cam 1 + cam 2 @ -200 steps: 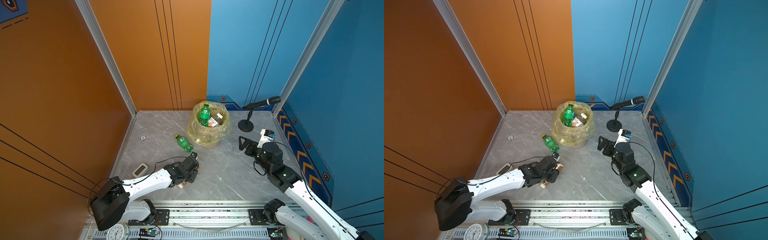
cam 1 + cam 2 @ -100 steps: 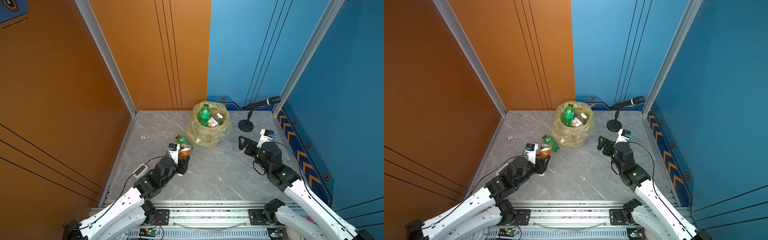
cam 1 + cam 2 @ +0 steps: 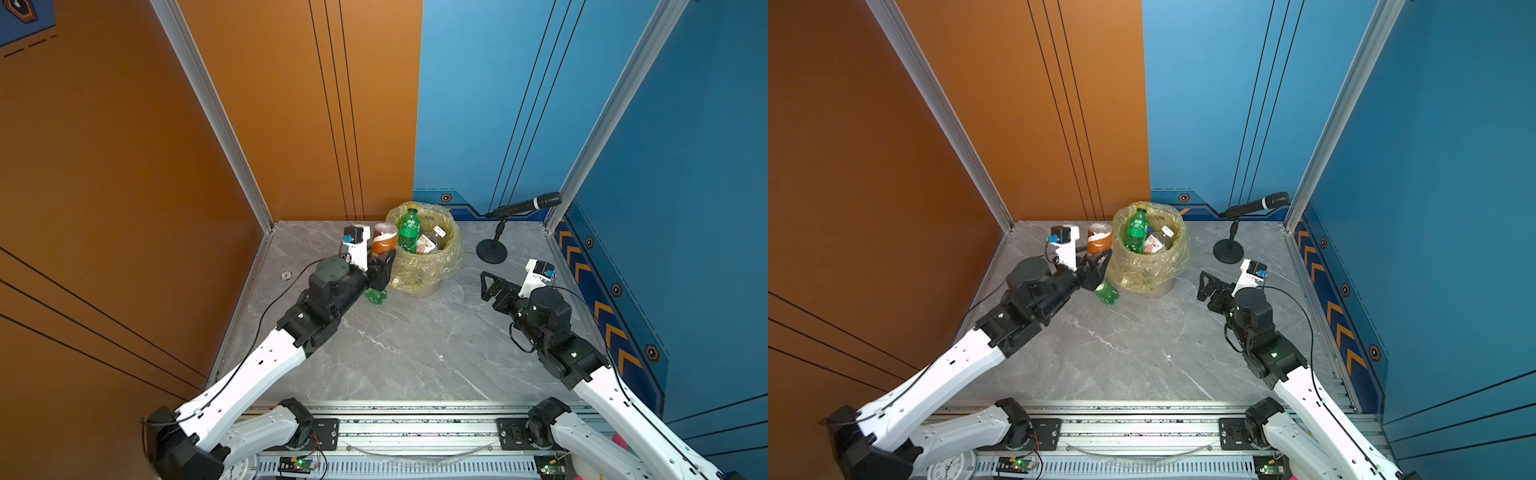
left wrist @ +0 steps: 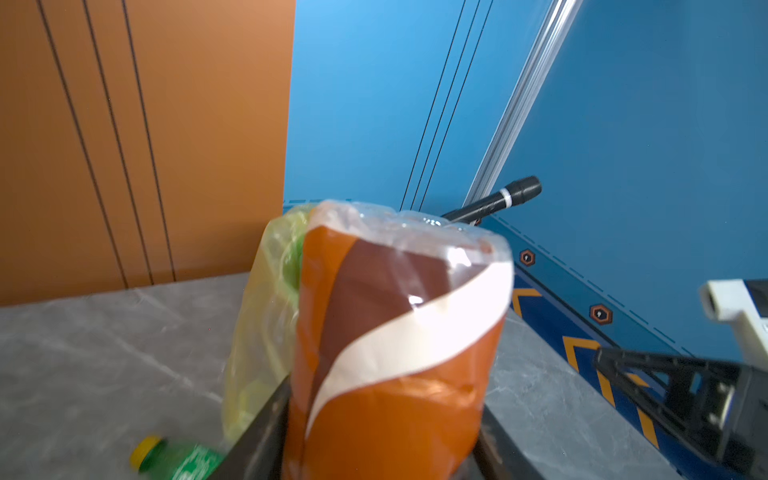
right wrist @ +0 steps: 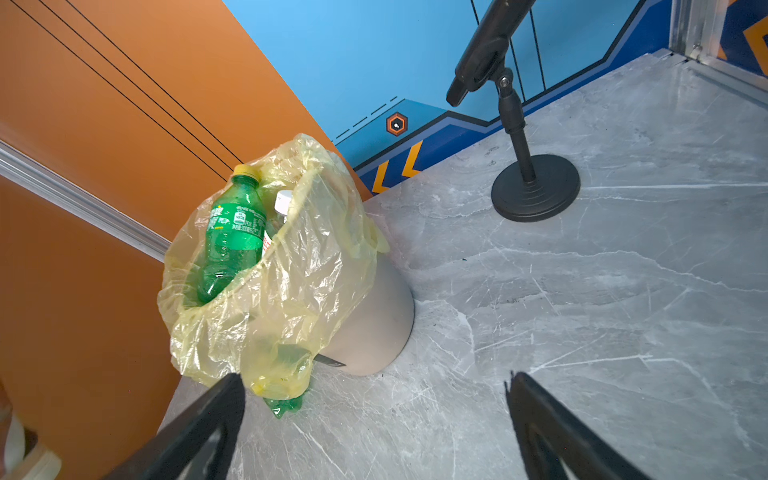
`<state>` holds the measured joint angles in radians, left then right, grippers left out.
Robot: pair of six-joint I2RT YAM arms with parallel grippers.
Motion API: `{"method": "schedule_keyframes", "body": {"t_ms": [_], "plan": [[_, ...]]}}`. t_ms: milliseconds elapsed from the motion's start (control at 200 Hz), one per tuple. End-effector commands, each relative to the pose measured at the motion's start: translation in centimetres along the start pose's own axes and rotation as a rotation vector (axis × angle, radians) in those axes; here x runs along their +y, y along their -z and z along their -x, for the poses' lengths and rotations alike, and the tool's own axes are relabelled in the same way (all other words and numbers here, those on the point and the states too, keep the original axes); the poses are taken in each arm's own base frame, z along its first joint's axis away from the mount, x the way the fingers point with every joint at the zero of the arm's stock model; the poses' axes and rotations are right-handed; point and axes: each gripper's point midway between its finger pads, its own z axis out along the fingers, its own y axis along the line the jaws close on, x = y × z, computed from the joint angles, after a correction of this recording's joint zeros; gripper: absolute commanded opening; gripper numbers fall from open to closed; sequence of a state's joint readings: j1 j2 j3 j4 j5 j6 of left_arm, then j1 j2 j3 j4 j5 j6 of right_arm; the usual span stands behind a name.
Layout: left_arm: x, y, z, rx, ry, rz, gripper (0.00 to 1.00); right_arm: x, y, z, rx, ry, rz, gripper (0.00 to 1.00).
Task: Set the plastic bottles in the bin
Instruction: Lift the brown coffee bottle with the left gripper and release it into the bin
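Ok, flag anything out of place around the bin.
A green bottle lies on its side on the table, beside the bin base, partly under the draped liner, not inside. A second green bottle inside pokes above the rim.

A black microphone (image 3: 524, 205) tilts on its round-based stand (image 3: 491, 252) at the far right of the grey marble worktop (image 3: 415, 357). A small round disc (image 3: 286, 275) lies near the left wall.
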<state>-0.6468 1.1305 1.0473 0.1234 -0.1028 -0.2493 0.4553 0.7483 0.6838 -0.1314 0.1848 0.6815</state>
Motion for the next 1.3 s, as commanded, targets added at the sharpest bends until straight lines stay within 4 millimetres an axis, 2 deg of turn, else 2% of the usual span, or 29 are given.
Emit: {"method": "schedule_keyframes", "body": {"t_ms": [0, 165, 235, 396, 636, 781, 926, 1041, 1126, 1292], "plan": [[-2.1, -2.7, 3.9, -0.122, -0.092, -0.087, 0.54, -1.2, 0.4, -0.4, 0.0, 0.002, -0.035, 1.0], [-3.5, -7.7, 6.0, -0.172, -0.102, -0.129, 0.52, -1.4, 0.5, -0.7, 0.005, -0.001, -0.033, 1.0], [-4.1, -10.0, 6.2, -0.17, -0.113, -0.145, 0.52, -1.4, 0.7, -0.5, 0.0, -0.003, -0.032, 1.0], [-4.0, -14.4, 5.6, -0.17, -0.134, -0.147, 0.51, -1.5, 0.8, -0.2, -0.007, 0.001, -0.028, 1.0], [-3.7, -18.1, 4.2, -0.151, -0.146, -0.142, 0.5, -2.1, 0.8, 0.1, -0.01, -0.001, -0.04, 1.0], [-3.8, -18.5, 4.1, -0.146, -0.142, -0.147, 0.49, -2.5, 0.8, 0.3, -0.015, -0.009, -0.044, 1.0], [-4.2, -16.6, 4.2, -0.062, -0.143, -0.164, 0.49, -2.8, 0.6, 0.3, -0.009, -0.018, -0.05, 1.0], [-4.3, -15.0, 2.9, 0.028, -0.176, -0.163, 0.49, -3.0, 0.5, 0.2, -0.007, -0.021, -0.051, 1.0], [-3.5, -14.2, 1.8, 0.047, -0.196, -0.128, 0.5, -3.0, 0.3, 0.2, -0.005, -0.024, -0.047, 1.0], [-2.4, -14.3, 0.2, 0.085, -0.192, -0.102, 0.53, -2.8, 0.0, 0.1, 0.006, -0.032, -0.038, 1.0]]}}
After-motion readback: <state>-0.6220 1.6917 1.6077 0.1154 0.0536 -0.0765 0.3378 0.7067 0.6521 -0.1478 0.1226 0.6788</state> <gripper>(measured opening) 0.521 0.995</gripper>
